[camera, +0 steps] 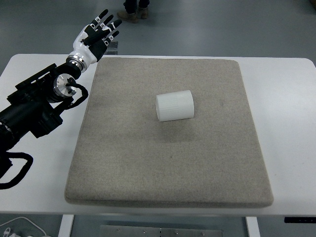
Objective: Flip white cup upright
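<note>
A white ribbed cup (175, 105) lies on its side near the middle of the grey mat (148, 163), its long axis running left to right. My left hand (98, 33) hovers over the table's far left edge, beyond the mat's top left corner and well apart from the cup. Its fingers are spread and hold nothing. The left arm (34, 111) enters from the left edge. No right arm shows.
The mat covers most of a white table (286, 113). A person's shoes (132, 14) stand on the floor past the far edge. A white cable (19, 228) lies at the bottom left corner.
</note>
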`<state>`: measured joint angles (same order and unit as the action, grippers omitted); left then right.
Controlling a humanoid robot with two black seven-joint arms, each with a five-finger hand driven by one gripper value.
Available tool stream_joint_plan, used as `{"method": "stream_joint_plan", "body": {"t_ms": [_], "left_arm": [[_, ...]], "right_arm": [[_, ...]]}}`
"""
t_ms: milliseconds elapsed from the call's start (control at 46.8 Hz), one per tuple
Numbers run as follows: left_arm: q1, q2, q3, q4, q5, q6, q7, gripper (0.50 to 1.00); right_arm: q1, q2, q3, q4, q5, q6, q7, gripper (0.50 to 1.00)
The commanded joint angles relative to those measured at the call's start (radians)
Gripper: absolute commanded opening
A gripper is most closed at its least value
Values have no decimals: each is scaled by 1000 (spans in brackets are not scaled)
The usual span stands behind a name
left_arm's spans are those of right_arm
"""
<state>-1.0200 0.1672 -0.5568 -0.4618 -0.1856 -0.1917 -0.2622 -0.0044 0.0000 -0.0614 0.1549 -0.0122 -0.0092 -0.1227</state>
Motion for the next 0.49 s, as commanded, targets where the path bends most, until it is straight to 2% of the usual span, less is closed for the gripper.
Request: {"method": "stream_joint_plan", "body": {"t_ms": [0,471], "left_arm": [[0,0,1,0,1,0,0,994],[-14,6,9,17,3,-2,1,994]], "right_arm": [[0,0,0,0,0,0,0,930],[0,0,0,0,0,0,0,930]]}}
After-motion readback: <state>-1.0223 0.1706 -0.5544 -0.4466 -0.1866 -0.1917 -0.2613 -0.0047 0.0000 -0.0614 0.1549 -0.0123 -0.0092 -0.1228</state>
